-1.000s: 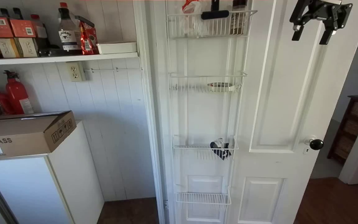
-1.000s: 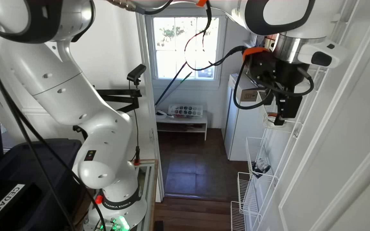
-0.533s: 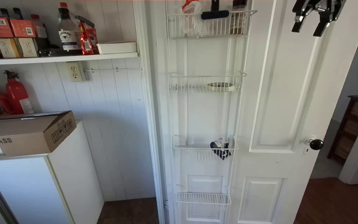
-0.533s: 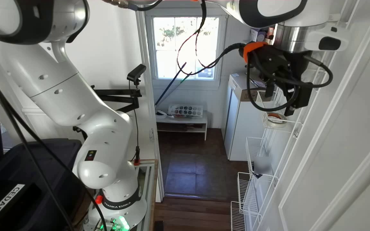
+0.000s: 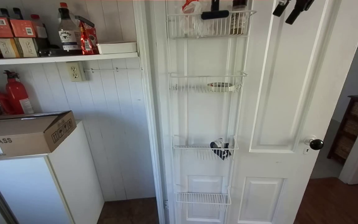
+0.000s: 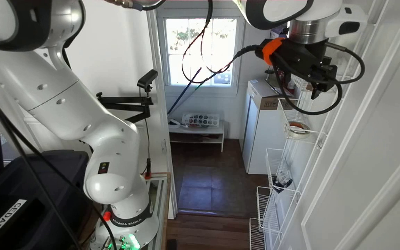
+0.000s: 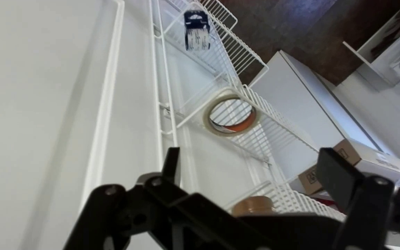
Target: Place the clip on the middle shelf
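Observation:
The clip (image 5: 215, 14) is black and sits at the front rim of the top wire basket (image 5: 179, 26) in an exterior view. I cannot make it out in the wrist view. The middle shelf (image 5: 194, 76) is the shallow white wire basket one tier below; it also shows in the wrist view (image 7: 290, 133). A tape roll (image 5: 221, 87) lies in it. My gripper (image 5: 284, 16) is at the upper right of the top basket, apart from it. In the wrist view the gripper (image 7: 250, 156) has its jaws wide apart with nothing between the fingertips.
A bottle (image 5: 238, 18) and a plastic bag (image 5: 194, 21) stand in the top basket. A black-and-white patterned item (image 5: 221, 148) lies in the third basket. The white door (image 5: 291, 93) is behind the rack. A cable loop (image 6: 311, 113) hangs by the gripper.
My gripper has moved up and towards the rack's top basket, leftward in an exterior view, and it has turned somewhat. Its jaws stay apart. The baskets and their contents have not moved.

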Controlling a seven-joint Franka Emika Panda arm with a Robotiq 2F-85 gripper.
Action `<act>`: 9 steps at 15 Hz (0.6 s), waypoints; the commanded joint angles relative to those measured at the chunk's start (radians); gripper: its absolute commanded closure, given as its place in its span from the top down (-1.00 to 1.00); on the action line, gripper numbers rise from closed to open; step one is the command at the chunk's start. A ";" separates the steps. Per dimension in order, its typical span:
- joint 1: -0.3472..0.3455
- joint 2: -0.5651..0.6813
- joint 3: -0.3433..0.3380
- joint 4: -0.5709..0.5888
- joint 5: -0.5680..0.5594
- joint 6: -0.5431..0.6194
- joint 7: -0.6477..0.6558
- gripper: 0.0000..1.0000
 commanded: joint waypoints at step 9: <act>0.057 -0.023 -0.025 -0.013 0.035 0.048 -0.181 1.00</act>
